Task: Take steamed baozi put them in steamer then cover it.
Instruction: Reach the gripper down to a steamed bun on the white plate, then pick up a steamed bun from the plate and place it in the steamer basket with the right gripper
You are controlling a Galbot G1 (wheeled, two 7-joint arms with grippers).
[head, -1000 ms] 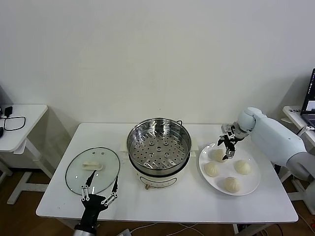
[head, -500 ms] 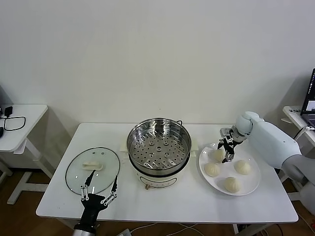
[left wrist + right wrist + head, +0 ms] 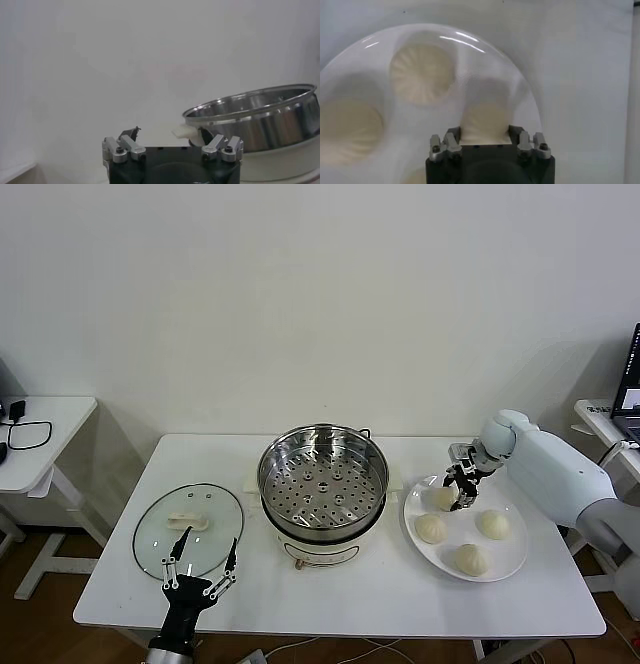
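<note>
Several cream-white pleated baozi lie on a white plate [image 3: 512, 556] at the table's right. My right gripper [image 3: 454, 497] reaches down over the plate's far-left baozi [image 3: 442, 499] and is closing on it; in the right wrist view its fingers straddle that bun [image 3: 485, 120], which rests on the plate [image 3: 525, 90]. Other baozi [image 3: 430, 529] [image 3: 492, 524] [image 3: 470, 560] sit free. The steel steamer [image 3: 322, 479] stands at mid-table with nothing in it. The glass cover [image 3: 170, 534] lies flat to its left. My left gripper [image 3: 208, 540] hovers open over the cover's near edge.
A small side table [image 3: 40, 439] with a black cable stands far left. A laptop edge [image 3: 630, 384] shows at far right. The steamer [image 3: 260, 117] on its white pot base stands at the right side of the left wrist view, beyond that open gripper [image 3: 167, 134].
The right gripper's fingers have begun to close from wide open around the far-left baozi on the plate. The left arm has stayed where it was.
</note>
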